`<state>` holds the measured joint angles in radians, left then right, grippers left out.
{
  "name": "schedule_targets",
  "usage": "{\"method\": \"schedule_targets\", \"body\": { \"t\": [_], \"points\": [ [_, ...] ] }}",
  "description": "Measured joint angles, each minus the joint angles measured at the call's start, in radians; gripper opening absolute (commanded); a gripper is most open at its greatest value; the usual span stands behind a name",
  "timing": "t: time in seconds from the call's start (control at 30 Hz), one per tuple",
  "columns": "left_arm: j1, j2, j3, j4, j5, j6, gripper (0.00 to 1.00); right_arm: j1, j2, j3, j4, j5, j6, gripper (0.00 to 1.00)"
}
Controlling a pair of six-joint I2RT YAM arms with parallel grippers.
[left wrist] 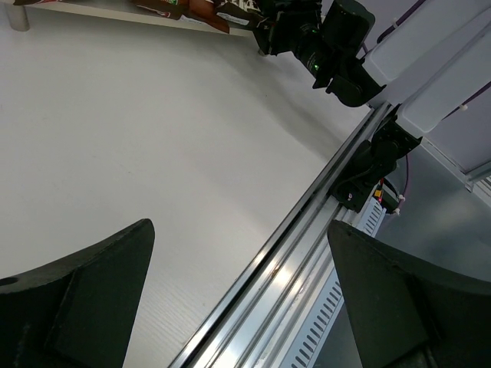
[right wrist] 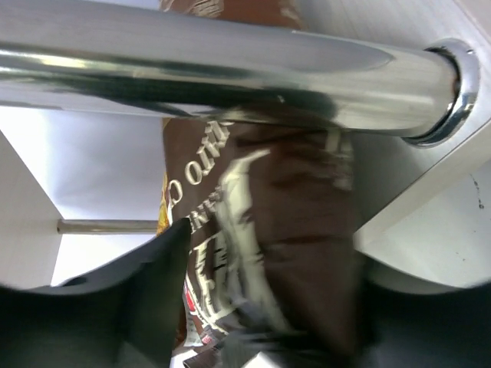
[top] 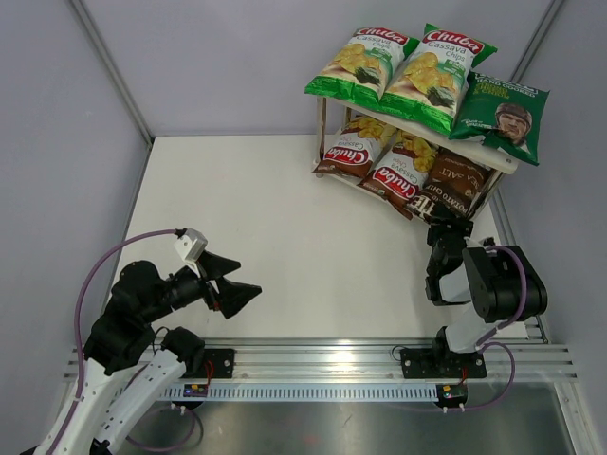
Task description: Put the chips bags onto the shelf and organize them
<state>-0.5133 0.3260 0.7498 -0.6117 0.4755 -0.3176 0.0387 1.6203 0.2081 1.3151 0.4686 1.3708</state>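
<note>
Six chips bags [top: 438, 78] are sitting on the cream two-tier shelf [top: 500, 157].
Up top, two green Chuba bags [top: 363, 63] are lying side by side, with the dark green portrait bag [top: 503, 114] overhanging the right end. Below, two brown-red Chuba bags [top: 356, 147] are sloping forward, and the brown Kettle bag [top: 453, 182] is jutting out at the front right.

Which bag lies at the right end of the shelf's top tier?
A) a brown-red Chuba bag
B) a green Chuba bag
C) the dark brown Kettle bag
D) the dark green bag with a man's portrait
D: the top view shows the dark green portrait bag at the right end of the shelf top, beside the green Chuba bags.
</note>
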Motion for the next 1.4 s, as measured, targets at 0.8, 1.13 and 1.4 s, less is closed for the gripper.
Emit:
{"method": "schedule_targets", "body": {
  "t": [0.8, 1.13, 1.4],
  "points": [
    [0.000, -0.019, -0.002, 0.000, -0.015, 0.000, 0.99, -0.005, -0.481, 0.026, -0.647, -0.026, -0.016, 0.30],
    [0.000, -0.019, -0.002, 0.000, -0.023, 0.000, 0.99, -0.006, -0.325, 0.026, -0.517, -0.007, 0.112, 0.25],
    [0.000, -0.019, -0.002, 0.000, -0.036, 0.000, 0.99, -0.006, -0.192, 0.040, -0.370, 0.022, 0.182, 0.25]
  ]
}}
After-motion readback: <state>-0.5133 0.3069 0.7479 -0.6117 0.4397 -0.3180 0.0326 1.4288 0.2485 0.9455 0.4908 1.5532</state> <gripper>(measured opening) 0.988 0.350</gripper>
